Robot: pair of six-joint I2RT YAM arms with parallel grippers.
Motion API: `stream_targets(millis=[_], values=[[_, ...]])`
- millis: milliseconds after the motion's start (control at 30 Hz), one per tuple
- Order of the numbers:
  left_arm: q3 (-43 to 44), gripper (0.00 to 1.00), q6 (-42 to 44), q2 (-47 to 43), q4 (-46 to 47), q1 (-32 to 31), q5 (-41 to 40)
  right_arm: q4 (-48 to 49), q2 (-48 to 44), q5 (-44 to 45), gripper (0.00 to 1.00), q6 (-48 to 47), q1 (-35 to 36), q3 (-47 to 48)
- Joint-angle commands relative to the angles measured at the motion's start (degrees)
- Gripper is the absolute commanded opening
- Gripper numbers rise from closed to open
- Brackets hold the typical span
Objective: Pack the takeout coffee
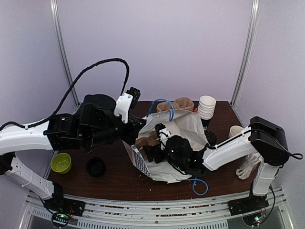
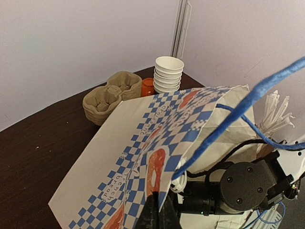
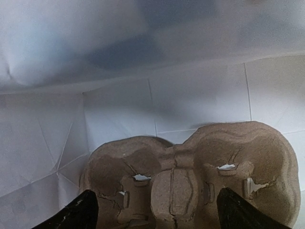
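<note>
Inside the paper bag (image 1: 186, 125) at centre frame, the right gripper (image 3: 157, 204) holds its fingers wide apart before a cardboard carrier (image 3: 190, 171). The left gripper (image 2: 155, 214) pinches the bag's edge. The coffee (image 1: 209, 138) apparently stands just right of the bag.

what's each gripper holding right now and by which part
Left gripper pinches the paper bag by its mouth edge. Right gripper, open inside the bag, holds nothing.
</note>
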Motion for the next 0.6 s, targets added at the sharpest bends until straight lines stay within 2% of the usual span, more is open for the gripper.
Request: stream_targets(millis=[0,567], values=[[2.24,0.00,-0.08,0.14,5.52,0.11,2.83,6.26,0.36,5.87,0.91,1.50,-0.61,-1.95],[2.43,0.00,-0.63,-0.47,7.45,0.11,6.97,1.64,6.96,3.54,0.91,2.43,-2.27,3.44]])
